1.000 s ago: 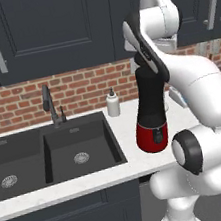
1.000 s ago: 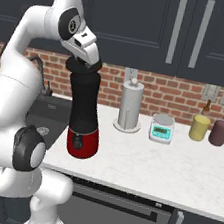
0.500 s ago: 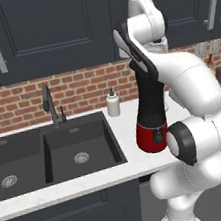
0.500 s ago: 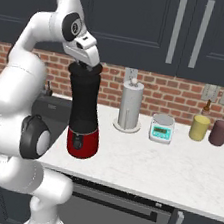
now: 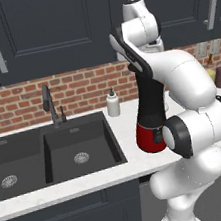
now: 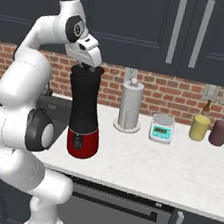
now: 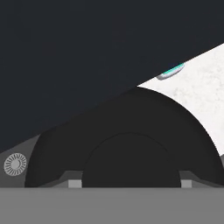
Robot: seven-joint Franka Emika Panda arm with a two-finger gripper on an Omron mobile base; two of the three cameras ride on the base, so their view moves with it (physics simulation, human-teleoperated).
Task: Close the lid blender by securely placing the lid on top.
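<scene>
Since a second earlier the arm had barely moved, still upright over the blender (image 6: 84, 118), fingers (image 6: 90, 68) low at the jar's rim, gap hidden so spread unclear, lid (image 7: 127, 144) directly beneath, blender near the bench's front edge beside the sink (image 5: 53, 154), paper towel holder (image 6: 130, 106) behind

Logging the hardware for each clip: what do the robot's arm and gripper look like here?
A glossy white arm of rounded, bulbous links with dark grey discs at the joints. The white hand carries a small dark gripper. No cables are visible.
</scene>
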